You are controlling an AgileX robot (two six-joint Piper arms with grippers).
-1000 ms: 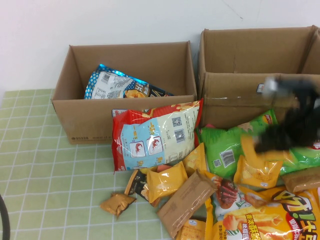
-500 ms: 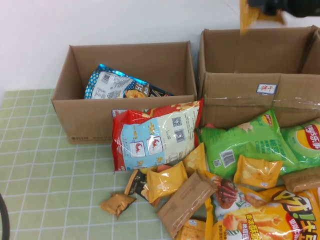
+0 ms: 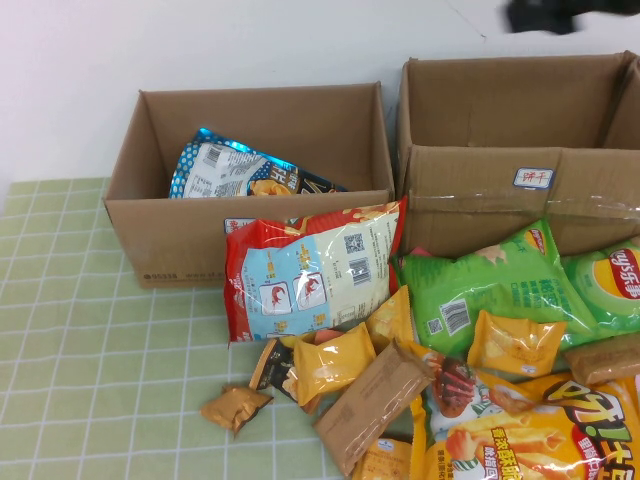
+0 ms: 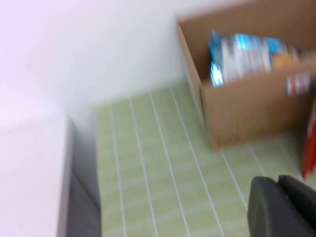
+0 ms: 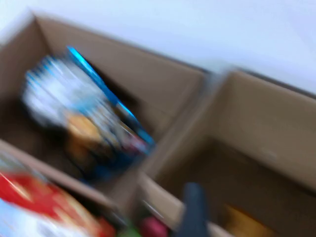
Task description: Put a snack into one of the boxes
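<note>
The blue foil chip bag (image 3: 245, 172) lies tilted inside the smaller brown box (image 3: 180, 235), and shows in the left wrist view (image 4: 247, 54) and the right wrist view (image 5: 84, 113). My right gripper (image 3: 545, 14) hangs blurred, high above the larger taped box (image 3: 480, 190), at the top right edge. It is open and empty, with one dark finger (image 5: 195, 212) in its own view. My left gripper (image 4: 282, 207) is shut and empty, high over the green cloth, left of the smaller box (image 4: 247, 113).
A small yellow packet (image 5: 247, 224) lies inside the larger box. A red bag (image 3: 310, 270) leans on the smaller box's front. Green bags (image 3: 490, 285) and several small packets (image 3: 330, 365) crowd the right front. The checked cloth (image 3: 80, 350) spreads left.
The right gripper lifted a yellow packet from the pile to above the larger box. The packet no longer hangs from it and lies in that box.
</note>
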